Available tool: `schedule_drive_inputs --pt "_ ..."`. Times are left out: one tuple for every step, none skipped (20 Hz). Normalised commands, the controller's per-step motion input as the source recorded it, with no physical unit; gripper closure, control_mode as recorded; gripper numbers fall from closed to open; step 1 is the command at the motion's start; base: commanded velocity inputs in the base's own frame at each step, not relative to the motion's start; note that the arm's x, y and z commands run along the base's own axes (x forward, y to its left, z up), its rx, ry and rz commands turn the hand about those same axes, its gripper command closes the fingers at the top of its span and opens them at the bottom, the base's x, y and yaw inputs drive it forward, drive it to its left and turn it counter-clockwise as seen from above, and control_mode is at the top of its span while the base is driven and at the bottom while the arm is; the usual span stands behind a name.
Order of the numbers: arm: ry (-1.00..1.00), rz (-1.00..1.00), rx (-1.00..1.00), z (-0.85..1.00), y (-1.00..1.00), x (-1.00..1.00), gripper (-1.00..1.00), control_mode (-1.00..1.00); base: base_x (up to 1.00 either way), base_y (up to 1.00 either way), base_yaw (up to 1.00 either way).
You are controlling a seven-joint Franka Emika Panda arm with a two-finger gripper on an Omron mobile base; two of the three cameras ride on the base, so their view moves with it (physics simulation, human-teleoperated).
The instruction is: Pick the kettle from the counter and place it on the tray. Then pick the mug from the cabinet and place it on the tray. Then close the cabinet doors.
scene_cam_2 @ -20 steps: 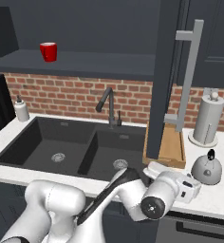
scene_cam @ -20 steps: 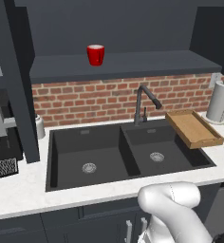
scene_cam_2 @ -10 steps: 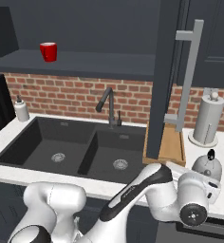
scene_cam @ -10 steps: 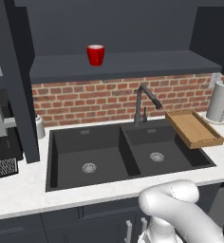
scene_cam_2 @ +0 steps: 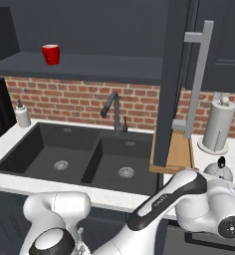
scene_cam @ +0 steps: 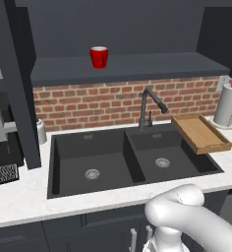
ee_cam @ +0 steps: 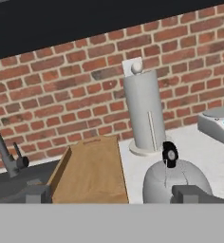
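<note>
1. Left base view: the mug (scene_cam: pixel 99 56) stands in the open cabinet (scene_cam: pixel 137 66); the tray (scene_cam: pixel 201 133) is bare.
2. Right base view: the kettle (scene_cam_2: pixel 219 171) sits on the surface (scene_cam_2: pixel 209 158) beside the tray, untouched.
3. Hand view: jaws spread, kettle just ahead. First step; next, I'd say, straddle it and close.
</note>
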Motion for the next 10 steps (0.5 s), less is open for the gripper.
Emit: schedule_drive_inputs --pt "-0.09 0.15 0.1 -0.01 -0.08 0.27 -1.0 -1.0 0.0 0.0 0.0" --pt "-0.09 0.16 0.1 0.0 -0.08 0.3 -1.0 -1.0 0.0 0.0 0.0" --pt "-0.1 0.16 0.12 0.0 -0.05 0.3 -1.0 -1.0 0.0 0.0 0.0" --pt "-0.11 0.16 0.12 0.0 -0.04 0.3 -1.0 -1.0 0.0 0.0 0.0" --pt "-0.12 0.16 0.12 0.0 -0.06 0.29 -1.0 -1.0 0.0 0.0 0.0" --pt "-0.1 0.16 0.12 0.0 -0.06 0.28 -1.0 -1.0 0.0 0.0 0.0" --pt "-0.09 0.16 0.1 0.0 -0.08 0.28 -1.0 -1.0 0.0 0.0 0.0" --pt "-0.05 0.16 0.09 0.0 -0.11 0.29 -1.0 -1.0 0.0 0.0 0.0" --pt "0.0 0.15 0.06 0.0 -0.15 0.34 -1.0 -1.0 0.0 0.0 0.0" --pt "0.0 0.14 0.03 0.0 -0.2 0.45 -1.0 -1.0 0.0 0.0 0.0"
